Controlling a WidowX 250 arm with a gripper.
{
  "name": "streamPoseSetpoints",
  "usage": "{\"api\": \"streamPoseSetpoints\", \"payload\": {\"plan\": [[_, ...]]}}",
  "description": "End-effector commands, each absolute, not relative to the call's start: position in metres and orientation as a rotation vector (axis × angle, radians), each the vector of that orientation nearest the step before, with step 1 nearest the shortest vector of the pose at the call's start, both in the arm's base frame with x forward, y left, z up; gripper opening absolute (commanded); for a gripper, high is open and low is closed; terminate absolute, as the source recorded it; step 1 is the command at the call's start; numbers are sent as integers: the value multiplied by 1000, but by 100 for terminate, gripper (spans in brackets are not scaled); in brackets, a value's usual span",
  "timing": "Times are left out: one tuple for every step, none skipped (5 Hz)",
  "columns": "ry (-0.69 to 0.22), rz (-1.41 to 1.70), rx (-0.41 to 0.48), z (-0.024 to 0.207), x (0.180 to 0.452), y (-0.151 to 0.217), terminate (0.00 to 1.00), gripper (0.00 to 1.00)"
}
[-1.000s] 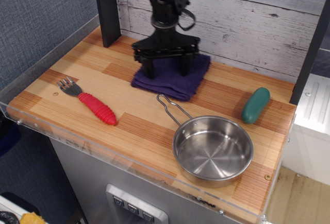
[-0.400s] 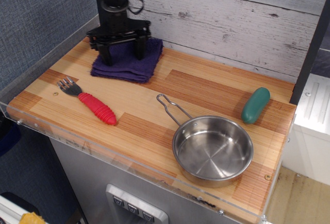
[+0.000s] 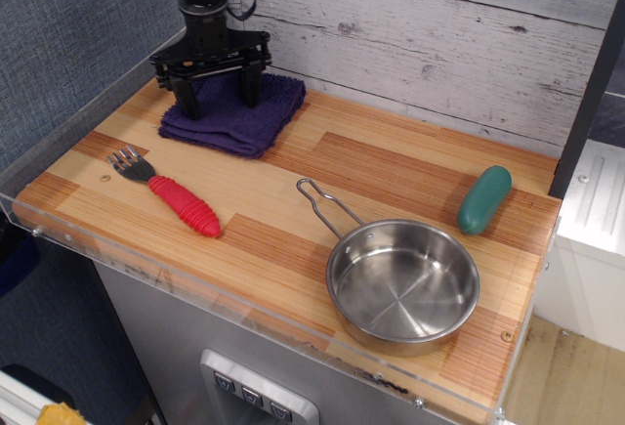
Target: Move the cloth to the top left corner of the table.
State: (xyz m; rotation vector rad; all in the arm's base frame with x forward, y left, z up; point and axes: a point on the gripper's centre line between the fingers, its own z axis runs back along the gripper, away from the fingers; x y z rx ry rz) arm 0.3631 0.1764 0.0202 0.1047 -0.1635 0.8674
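Note:
The dark purple cloth (image 3: 237, 120) lies flat on the wood-plank table (image 3: 391, 166) near its far left corner, close to the back wall. My gripper (image 3: 220, 105) stands straight above it, pointing down. Its two black fingers (image 3: 188, 101) are spread wide apart, and their tips rest on or just over the cloth's back half. Nothing is pinched between them. I cannot tell whether the tips press into the cloth.
A red-handled fork (image 3: 176, 200) lies at the front left. A steel pan (image 3: 402, 283) sits at the front right with its handle pointing to the middle. A green oblong object (image 3: 485, 198) lies at the right. A dark post (image 3: 200, 15) stands at the back left.
The gripper and the cloth have moved together from the back middle of the table to the far left corner. The fingers stayed spread on the cloth.

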Motion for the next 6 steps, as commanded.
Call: {"api": "streamPoseSetpoints", "payload": {"plan": [[-209, 861, 58, 58, 357, 182, 0, 100], [-251, 812, 37, 82, 358, 164, 0, 100], [-284, 803, 23, 106, 356, 149, 0, 100], [-323, 806, 1, 132, 351, 138, 0, 100], [-433, 777, 1, 144, 341, 128, 0, 100], [-433, 777, 1, 144, 341, 128, 0, 100]]}}
